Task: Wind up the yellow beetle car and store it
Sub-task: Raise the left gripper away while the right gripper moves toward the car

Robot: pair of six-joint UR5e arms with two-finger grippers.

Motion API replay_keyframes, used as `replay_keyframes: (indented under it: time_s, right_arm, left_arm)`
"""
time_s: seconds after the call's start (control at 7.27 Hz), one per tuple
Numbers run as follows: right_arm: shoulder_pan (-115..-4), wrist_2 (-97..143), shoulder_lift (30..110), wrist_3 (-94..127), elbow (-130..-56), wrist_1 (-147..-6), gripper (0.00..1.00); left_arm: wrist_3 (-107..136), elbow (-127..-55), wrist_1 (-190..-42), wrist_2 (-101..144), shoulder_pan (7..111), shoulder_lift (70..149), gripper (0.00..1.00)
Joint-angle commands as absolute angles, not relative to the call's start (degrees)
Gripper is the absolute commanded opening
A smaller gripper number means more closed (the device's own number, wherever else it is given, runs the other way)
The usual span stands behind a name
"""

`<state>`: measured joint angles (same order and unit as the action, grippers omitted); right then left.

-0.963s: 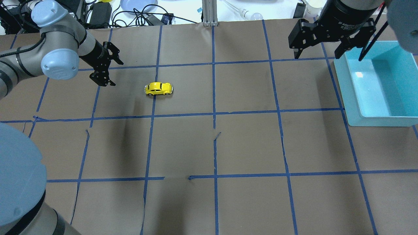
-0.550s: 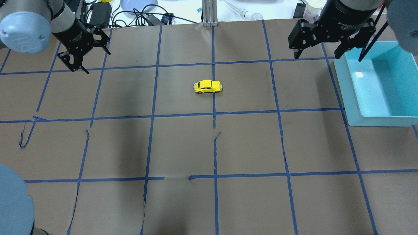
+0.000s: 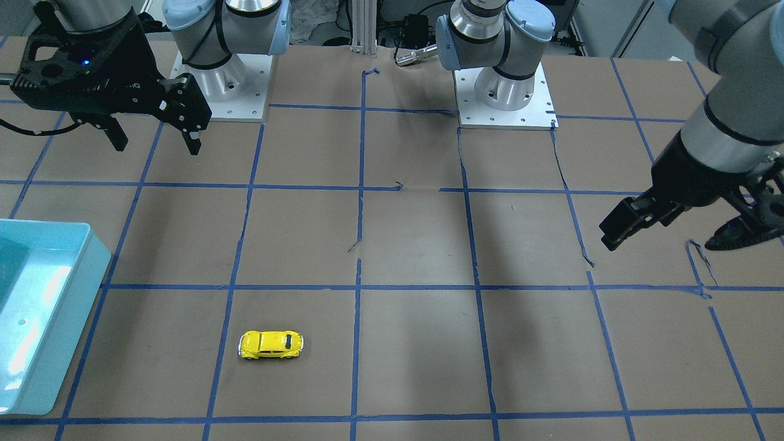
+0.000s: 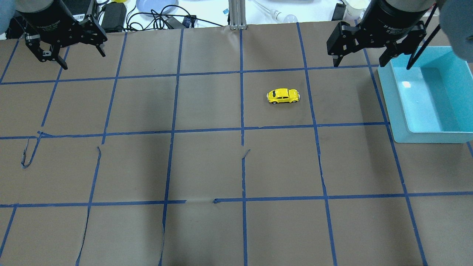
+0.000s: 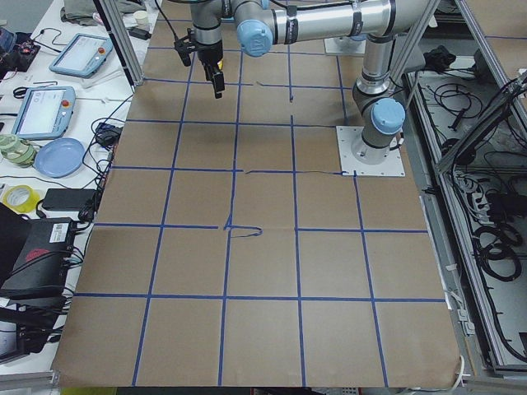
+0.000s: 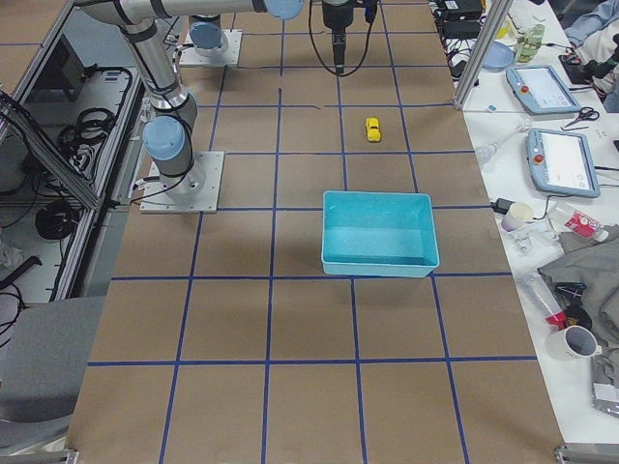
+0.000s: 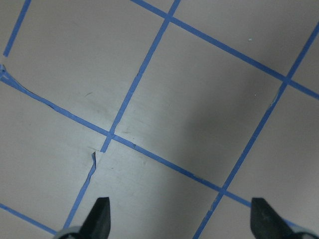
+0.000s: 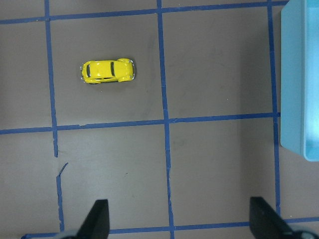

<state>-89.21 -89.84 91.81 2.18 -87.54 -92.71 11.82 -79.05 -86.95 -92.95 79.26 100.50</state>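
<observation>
The yellow beetle car (image 4: 283, 96) stands alone on the brown paper, right of the table's middle; it also shows in the front view (image 3: 271, 345), the right side view (image 6: 372, 129) and the right wrist view (image 8: 108, 71). My right gripper (image 4: 359, 62) is open and empty, raised beyond the car and to its right, beside the bin (image 3: 157, 147) (image 8: 180, 214). My left gripper (image 4: 84, 61) is open and empty at the far left of the table, far from the car (image 3: 661, 245) (image 7: 180, 214).
A light blue bin (image 4: 391, 111) sits at the right edge, open side up and holding nothing (image 3: 92, 257) (image 6: 377, 266) (image 8: 299, 99). Blue tape lines grid the brown paper. Cables, a plate and tablets lie beyond the far edge.
The car has rolled to the right across the table, from left of centre to right of centre. My left arm has pulled back to the far left corner. The right arm has not moved.
</observation>
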Motion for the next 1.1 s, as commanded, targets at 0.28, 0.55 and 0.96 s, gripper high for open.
replay_keyframes:
  time_s: [0.28,0.55,0.96]
  right_arm:
    - [-88.95,-89.65,91.41,-19.34,-88.68,-92.02,1.0]
    - [-88.86,-88.95,86.61,-29.93,-88.16,-93.77,1.0]
    - [-92.62,-85.34,72.12,-53.92,-84.2,-101.73,1.0]
  left_arm:
    - [1.94,-81.38,-88.06,-86.11,79.98,95.9,1.0]
    - [-6.11,-83.22,-88.77,-84.81,83.81,94.05,1.0]
    - [-7.2,-87.36,-88.15,-84.99,86.04,92.29,1.0]
